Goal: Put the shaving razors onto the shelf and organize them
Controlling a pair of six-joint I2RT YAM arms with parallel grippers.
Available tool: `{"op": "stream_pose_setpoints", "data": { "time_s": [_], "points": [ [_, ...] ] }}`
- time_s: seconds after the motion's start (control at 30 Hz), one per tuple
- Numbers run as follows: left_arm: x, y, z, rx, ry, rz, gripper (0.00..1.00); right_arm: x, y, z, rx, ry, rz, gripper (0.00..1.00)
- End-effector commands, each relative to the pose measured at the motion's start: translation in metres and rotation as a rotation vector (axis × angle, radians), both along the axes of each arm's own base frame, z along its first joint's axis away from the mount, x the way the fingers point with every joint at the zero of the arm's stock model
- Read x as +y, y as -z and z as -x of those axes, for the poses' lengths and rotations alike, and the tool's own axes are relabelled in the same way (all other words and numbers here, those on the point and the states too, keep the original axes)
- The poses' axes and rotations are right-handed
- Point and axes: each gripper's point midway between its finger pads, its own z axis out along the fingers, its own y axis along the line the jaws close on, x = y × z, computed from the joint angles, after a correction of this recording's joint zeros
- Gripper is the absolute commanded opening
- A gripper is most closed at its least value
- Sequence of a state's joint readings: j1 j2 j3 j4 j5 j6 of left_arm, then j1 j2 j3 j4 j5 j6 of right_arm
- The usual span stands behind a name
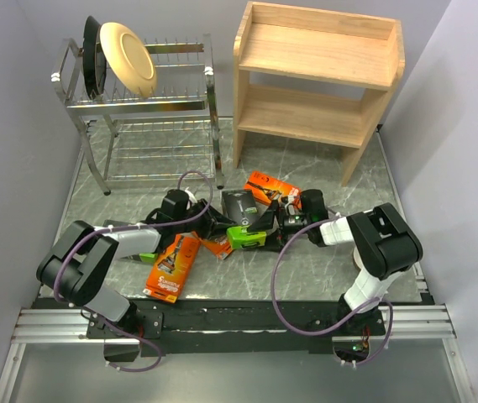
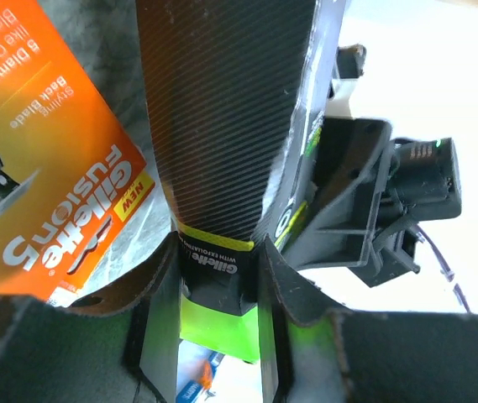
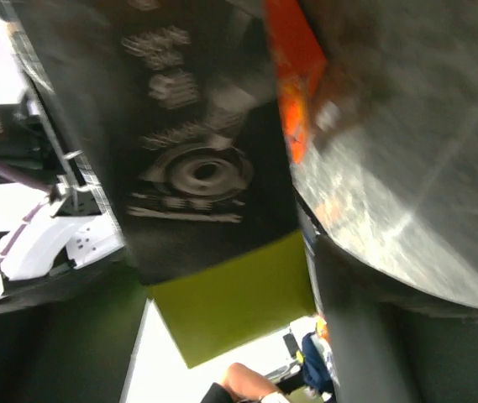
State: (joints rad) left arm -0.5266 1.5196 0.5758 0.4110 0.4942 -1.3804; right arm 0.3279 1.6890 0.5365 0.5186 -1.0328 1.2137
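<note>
One black razor pack with a lime-green end is held up between the arms at mid-table. My left gripper is shut on the black pack, its lime end between the fingers. My right gripper is closing on the same black pack, with its lime end low. One orange pack lies flat by the left arm and shows in the left wrist view. A second orange pack lies behind the grippers. A third orange pack peeks out below them. The wooden shelf stands at the back right with both tiers bare.
A chrome wire dish rack stands at the back left and holds a cream plate and a dark plate. Grey walls close in both sides. The arms' cables loop over the near table.
</note>
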Motion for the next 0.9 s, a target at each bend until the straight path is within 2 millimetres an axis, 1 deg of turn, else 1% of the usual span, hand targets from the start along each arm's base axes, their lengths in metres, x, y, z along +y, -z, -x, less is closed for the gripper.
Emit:
{"op": "stream_pose_setpoints", "data": {
  "time_s": [0.0,0.03,0.07,0.1,0.13,0.17,0.2,0.23,0.27,0.3,0.33,0.37,0.4,0.43,0.47,0.5,0.53,0.57,0.6,0.63,0.67,0.7,0.73,0.77,0.8,0.83,0.87],
  "points": [
    [-0.005,-0.047,-0.008,-0.141,0.036,0.102,0.25,0.010,-0.045,-0.019,-0.192,-0.009,-0.103,0.60],
    [-0.003,-0.046,-0.010,-0.141,0.031,0.093,0.33,0.010,-0.049,-0.018,-0.206,-0.017,-0.106,0.56],
    [-0.002,-0.046,-0.013,-0.136,0.025,0.084,0.42,0.010,-0.053,-0.017,-0.225,-0.030,-0.108,0.49],
    [0.000,-0.045,-0.016,-0.127,0.017,0.071,0.53,0.009,-0.060,-0.014,-0.238,-0.037,-0.113,0.48],
    [0.004,-0.044,-0.021,-0.134,0.002,0.050,0.77,0.006,-0.064,-0.013,-0.251,-0.039,-0.115,0.45],
    [0.009,-0.041,-0.025,-0.118,-0.021,0.023,0.84,0.004,-0.068,-0.013,-0.285,-0.046,-0.112,0.44],
    [0.012,-0.047,-0.028,-0.139,-0.029,0.024,0.89,0.001,-0.074,-0.008,-0.286,-0.058,-0.104,0.43],
    [0.018,-0.050,-0.033,-0.180,-0.025,0.013,0.95,-0.006,-0.074,-0.010,-0.338,-0.060,-0.084,0.41],
    [0.018,-0.061,-0.035,-0.219,0.007,0.023,0.98,-0.010,-0.073,-0.008,-0.307,-0.063,-0.057,0.41],
    [0.020,-0.065,-0.035,-0.230,0.021,0.009,0.99,-0.016,-0.081,-0.008,-0.345,-0.058,-0.046,0.41],
    [0.024,-0.069,-0.038,-0.286,0.050,-0.017,0.99,-0.025,-0.083,-0.013,-0.393,-0.044,-0.027,0.40],
    [0.020,-0.085,-0.040,-0.340,0.096,-0.005,1.00,-0.031,-0.087,-0.013,-0.384,-0.038,-0.016,0.40],
    [0.019,-0.086,-0.038,-0.354,0.132,-0.019,0.99,-0.036,-0.096,-0.012,-0.410,-0.037,-0.018,0.40],
    [0.018,-0.091,-0.037,-0.434,0.191,-0.041,0.99,-0.042,-0.099,-0.014,-0.455,-0.040,0.000,0.39],
    [0.013,-0.106,-0.035,-0.484,0.245,-0.024,0.99,-0.053,-0.110,-0.020,-0.471,-0.011,0.017,0.39],
    [0.011,-0.105,-0.032,-0.496,0.286,-0.022,0.99,-0.058,-0.114,-0.020,-0.471,-0.001,0.023,0.38],
    [0.009,-0.107,-0.028,-0.546,0.333,-0.029,0.99,-0.064,-0.120,-0.023,-0.492,0.013,0.028,0.38],
    [0.007,-0.111,-0.027,-0.572,0.360,-0.030,0.99,-0.073,-0.132,-0.028,-0.513,0.050,0.035,0.38],
    [0.004,-0.113,-0.023,-0.596,0.390,-0.037,0.99,-0.079,-0.138,-0.031,-0.525,0.070,0.039,0.38],
    [0.000,-0.108,-0.014,-0.628,0.447,-0.069,0.99,-0.083,-0.149,-0.036,-0.556,0.091,0.049,0.38],
    [-0.004,-0.111,-0.012,-0.664,0.471,-0.086,0.99,-0.087,-0.157,-0.038,-0.577,0.111,0.053,0.38],
    [-0.013,-0.111,-0.002,-0.739,0.530,-0.110,0.99,-0.097,-0.162,-0.046,-0.589,0.150,0.063,0.38],
    [-0.015,-0.106,0.006,-0.745,0.566,-0.136,0.99,-0.101,-0.172,-0.053,-0.607,0.180,0.070,0.37],
    [-0.020,-0.110,0.010,-0.794,0.595,-0.158,0.98,-0.105,-0.178,-0.060,-0.634,0.204,0.074,0.38],
    [-0.028,-0.108,0.019,-0.883,0.660,-0.200,0.96,-0.112,-0.184,-0.067,-0.650,0.239,0.084,0.38],
    [-0.031,-0.109,0.022,-0.913,0.687,-0.226,0.95,-0.117,-0.193,-0.076,-0.664,0.274,0.092,0.38],
    [-0.033,-0.108,0.022,-0.938,0.701,-0.255,0.94,-0.122,-0.196,-0.086,-0.677,0.299,0.099,0.37]
  ]
}}
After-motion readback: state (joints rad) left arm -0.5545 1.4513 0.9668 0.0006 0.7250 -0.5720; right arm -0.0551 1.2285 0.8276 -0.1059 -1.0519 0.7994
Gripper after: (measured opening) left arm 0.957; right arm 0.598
